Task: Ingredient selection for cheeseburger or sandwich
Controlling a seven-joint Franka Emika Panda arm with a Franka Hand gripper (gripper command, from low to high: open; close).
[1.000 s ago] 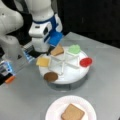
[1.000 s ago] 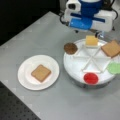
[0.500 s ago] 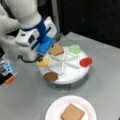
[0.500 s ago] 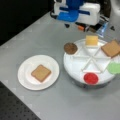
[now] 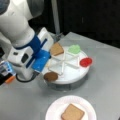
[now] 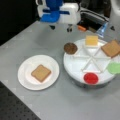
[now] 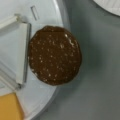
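— Brown patty [image 7: 55, 55] first: where does it lie from the gripper?

— Straight under the wrist camera, so the arm hangs just above it. In a front view the patty [image 6: 70, 48] sits at the divided tray's [image 6: 75, 68] edge, on the side nearest the paper plate [image 6: 25, 80], partly overhanging the rim. It is round, so no long axis matters.

— And the gripper itself?

— I see the arm's white and blue end in both front views; the dark fingertips show below it, spread apart.

— What is done?

— One bread square [image 6: 41, 73] lies on the plate. Cheese [image 6: 91, 40] and the second bread [image 6: 111, 48] remain in the tray.
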